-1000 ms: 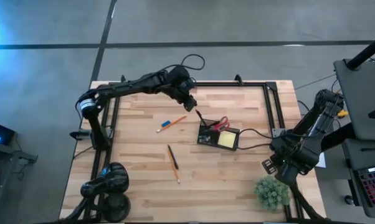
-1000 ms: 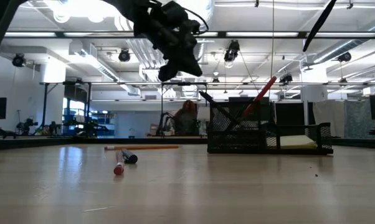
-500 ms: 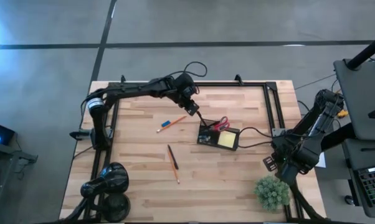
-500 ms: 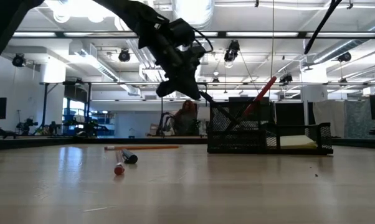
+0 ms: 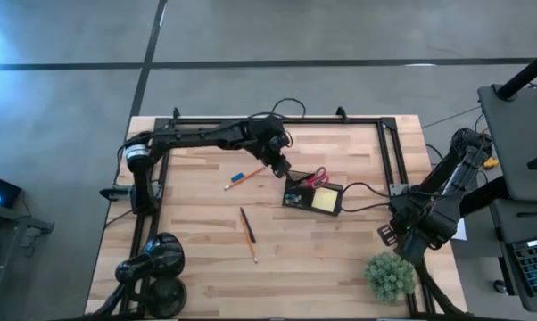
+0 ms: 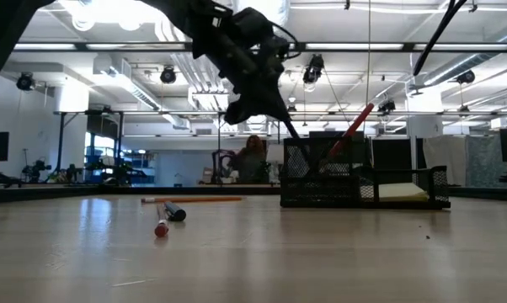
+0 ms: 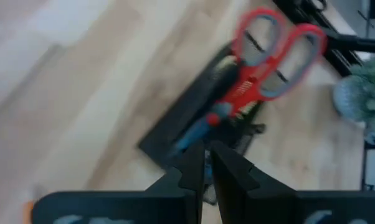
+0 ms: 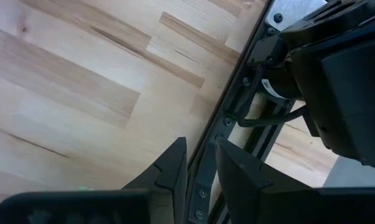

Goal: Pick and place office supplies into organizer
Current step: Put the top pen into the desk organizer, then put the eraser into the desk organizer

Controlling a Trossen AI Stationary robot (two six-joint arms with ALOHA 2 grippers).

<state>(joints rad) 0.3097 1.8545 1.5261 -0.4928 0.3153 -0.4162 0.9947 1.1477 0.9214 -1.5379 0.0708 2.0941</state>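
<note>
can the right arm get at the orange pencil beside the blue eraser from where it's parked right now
Probably not easily. The right end effector sits at the table's right edge near the plant ball, while the orange pencil lies left of the organizer, with the left arm stretched out just above it.

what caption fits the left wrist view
Left gripper pushes at a dark pen in the organizer holding red-handled scissors.

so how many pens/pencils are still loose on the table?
3: an orange pencil beside a blue eraser left of the organizer, plus a dark pen and a second orange pencil lying side by side nearer the table's middle. Any inside the organizer may be hidden.
</note>
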